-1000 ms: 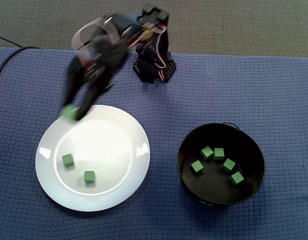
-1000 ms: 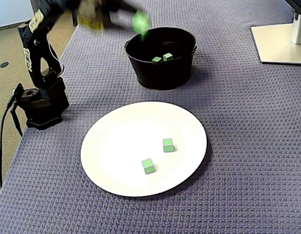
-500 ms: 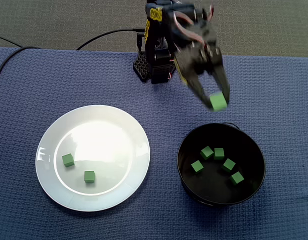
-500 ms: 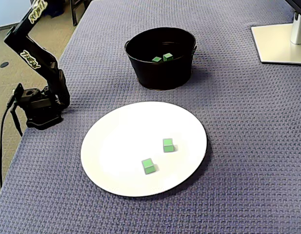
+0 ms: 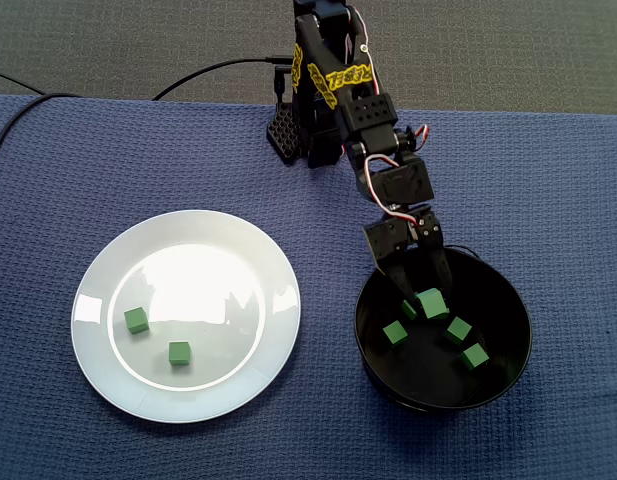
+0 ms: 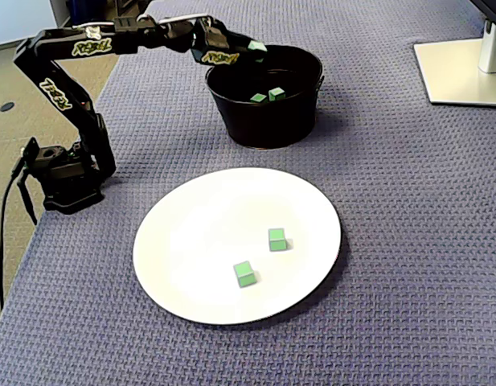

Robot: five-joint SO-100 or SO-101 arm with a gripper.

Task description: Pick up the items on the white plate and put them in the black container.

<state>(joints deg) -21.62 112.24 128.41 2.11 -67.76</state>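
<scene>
**One cube over the pot, two more to go**

The pincer (image 5: 425, 296) is shut tight on a little green cube (image 5: 433, 301). The cube sits right at the tips, squeezed between the two fingers. In the side fixed view it pokes out at the very end of the pincer, just above the rim.

Right under the pincer is the black container (image 5: 518, 300). The pincer reaches down into its open top. So the held cube is over the right spot, but it is not dropped yet.

A bit lower, on the bottom of the container, lie the loose cubes (image 5: 458, 328). I can see three of them well from above. A bit of green shows next to one finger too, and I cannot tell if that is one more cube.

Well away from the pincer, on the far side from the container, is the white plate (image 5: 238, 250). Two cubes lie on it, apart from each other. The near cube (image 5: 179, 352) is closer to the pincer and the far cube (image 5: 136, 320) is a bit farther off.

So I think most of the job is done. What is left is to let go of this cube, then fetch the two on the plate, one at a time.

Everything sits on a blue cloth (image 5: 548, 180).
</scene>
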